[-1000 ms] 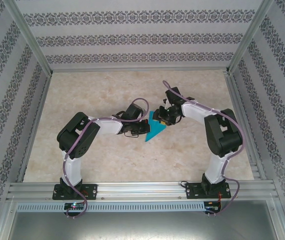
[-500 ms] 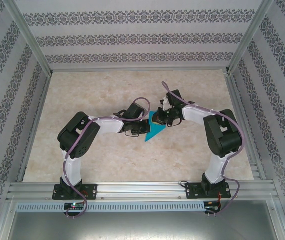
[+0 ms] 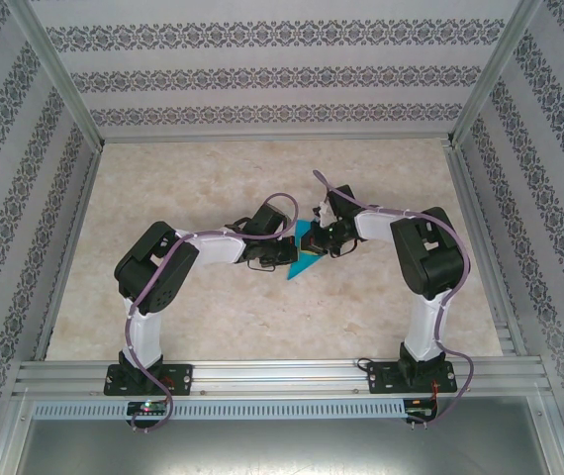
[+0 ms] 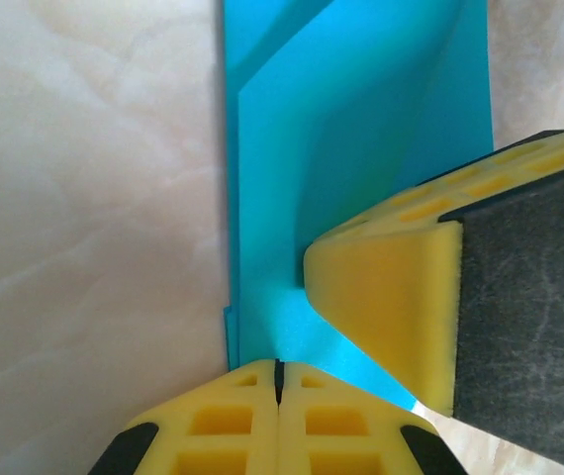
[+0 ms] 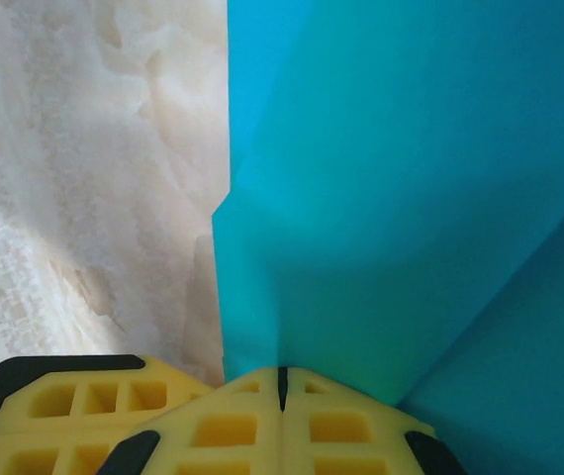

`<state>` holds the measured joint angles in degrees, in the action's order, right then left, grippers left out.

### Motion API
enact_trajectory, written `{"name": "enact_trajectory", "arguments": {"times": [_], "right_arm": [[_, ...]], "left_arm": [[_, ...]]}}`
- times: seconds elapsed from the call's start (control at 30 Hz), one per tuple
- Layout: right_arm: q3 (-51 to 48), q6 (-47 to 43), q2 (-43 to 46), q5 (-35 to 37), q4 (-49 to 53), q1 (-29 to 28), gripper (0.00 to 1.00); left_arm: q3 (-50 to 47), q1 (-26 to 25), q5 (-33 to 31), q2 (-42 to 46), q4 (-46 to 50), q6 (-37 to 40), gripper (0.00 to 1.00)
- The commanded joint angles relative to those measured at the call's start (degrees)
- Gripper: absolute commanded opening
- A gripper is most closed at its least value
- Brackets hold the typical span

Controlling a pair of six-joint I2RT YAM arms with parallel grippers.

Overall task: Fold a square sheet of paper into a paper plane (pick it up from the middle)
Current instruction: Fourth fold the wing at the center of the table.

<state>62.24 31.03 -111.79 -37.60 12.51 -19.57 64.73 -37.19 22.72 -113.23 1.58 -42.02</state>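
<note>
The paper plane (image 3: 305, 261) rests on your marbled table (image 3: 193, 317), patterned walls (image 3: 262, 79) around; left gripper (image 4: 278, 368) and right gripper (image 5: 282, 374) each pinch it.

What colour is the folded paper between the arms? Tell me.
The folded paper is plain teal-blue, clearest in the right wrist view.

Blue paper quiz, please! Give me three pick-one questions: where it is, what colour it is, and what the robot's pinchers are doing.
1. Where is the paper?
A. between the two grippers
B. by the back wall
C. on the front rail
2. Its colour?
A. red
B. teal-blue
C. white
3. The left gripper and right gripper are:
A. both wide open
B. both shut
C. one open, one shut
Answers: 1 A, both arms meet at it; 2 B, it looks blue in every view; 3 B, jaws closed flat at the paper.
</note>
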Motion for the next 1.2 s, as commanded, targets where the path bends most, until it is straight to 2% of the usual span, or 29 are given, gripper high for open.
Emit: {"name": "enact_trajectory", "arguments": {"times": [0.0, 0.17, 0.37, 0.57, 0.87, 1.17], "right_arm": [[0.33, -4.20, -1.48, 1.12, 0.51, 1.03, 0.00], [-0.70, -3.94, -1.48, 1.55, 1.03, 0.43, 0.00], [-2.78, -2.61, -1.21, 2.44, 0.60, -0.47, 0.00], [-2.81, -2.11, -2.01, 2.87, 0.68, -0.58, 0.00], [-2.29, -2.05, -2.62, 2.82, 1.09, -0.65, 0.00], [-1.93, -2.29, -2.56, 1.40, 0.49, -0.69, 0.00]], "left_arm": [[-2.66, -0.78, -4.69, -4.57, 14.58, 2.52, 0.00], [-2.02, -0.82, -4.67, -3.18, 14.50, 3.89, 0.00], [1.05, -0.69, -1.97, 2.56, 8.68, 4.62, 0.02], [1.73, -0.69, -4.87, 6.47, 7.20, 4.40, 0.00], [-0.40, -0.69, 1.16, 4.96, 0.12, 1.64, 0.00], [0.97, -0.69, 3.43, 0.69, 0.81, 1.46, 0.00]]}}
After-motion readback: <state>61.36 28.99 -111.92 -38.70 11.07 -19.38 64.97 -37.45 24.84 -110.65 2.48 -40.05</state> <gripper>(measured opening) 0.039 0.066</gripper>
